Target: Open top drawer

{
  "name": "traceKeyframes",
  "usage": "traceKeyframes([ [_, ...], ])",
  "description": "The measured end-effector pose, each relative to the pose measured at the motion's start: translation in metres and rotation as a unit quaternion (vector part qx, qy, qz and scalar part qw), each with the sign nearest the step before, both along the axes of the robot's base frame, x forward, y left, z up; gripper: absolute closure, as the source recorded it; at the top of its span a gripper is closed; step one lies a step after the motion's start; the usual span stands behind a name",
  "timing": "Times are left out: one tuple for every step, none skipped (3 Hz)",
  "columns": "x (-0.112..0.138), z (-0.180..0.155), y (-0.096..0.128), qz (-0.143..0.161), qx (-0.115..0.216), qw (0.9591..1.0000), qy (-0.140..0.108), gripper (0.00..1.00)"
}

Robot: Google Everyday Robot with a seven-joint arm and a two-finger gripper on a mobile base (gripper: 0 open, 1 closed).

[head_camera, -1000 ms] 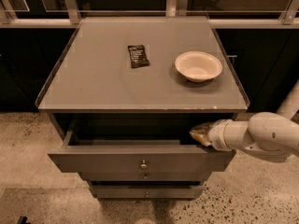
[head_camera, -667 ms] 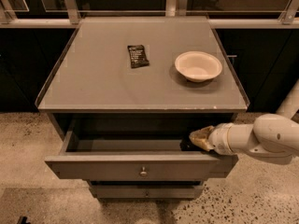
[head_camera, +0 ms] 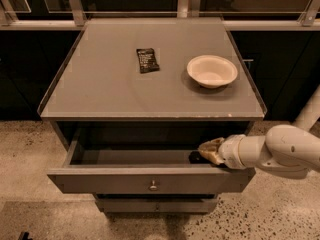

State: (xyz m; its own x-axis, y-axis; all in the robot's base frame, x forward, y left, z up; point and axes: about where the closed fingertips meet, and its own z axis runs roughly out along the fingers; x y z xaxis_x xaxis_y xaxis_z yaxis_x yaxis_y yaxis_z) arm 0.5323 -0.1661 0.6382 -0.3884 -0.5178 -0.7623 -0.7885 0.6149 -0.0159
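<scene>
The top drawer [head_camera: 115,180] of the grey cabinet stands pulled out toward me, its shallow grey inside showing. Its flat front carries one small round metal knob [head_camera: 153,185] at centre. My gripper [head_camera: 204,154] comes in from the right on a white arm [head_camera: 280,151] and sits at the right end of the drawer, just behind the front panel's top edge, reaching into the drawer. A slimmer drawer front [head_camera: 155,205] shows below, pushed in.
On the cabinet top [head_camera: 110,84] lie a dark snack packet [head_camera: 147,60] and a white bowl [head_camera: 212,71]. Dark cabinets and a metal rail run behind. Speckled floor surrounds the cabinet on both sides.
The top drawer has slid further out toward me, with more of its inside showing. My gripper has moved with it, staying at the drawer's right end.
</scene>
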Motion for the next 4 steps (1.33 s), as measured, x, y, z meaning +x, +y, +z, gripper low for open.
traceKeyframes([
  [-0.018, -0.001, 0.008, -0.010, 0.001, 0.9999, -0.006, 1.00],
  [-0.043, 0.005, 0.006, -0.038, -0.006, 0.9989, -0.025, 1.00],
  [-0.065, 0.003, 0.007, -0.062, -0.015, 0.9975, -0.031, 1.00],
  [-0.080, 0.010, 0.014, -0.075, -0.027, 0.9956, -0.049, 1.00],
])
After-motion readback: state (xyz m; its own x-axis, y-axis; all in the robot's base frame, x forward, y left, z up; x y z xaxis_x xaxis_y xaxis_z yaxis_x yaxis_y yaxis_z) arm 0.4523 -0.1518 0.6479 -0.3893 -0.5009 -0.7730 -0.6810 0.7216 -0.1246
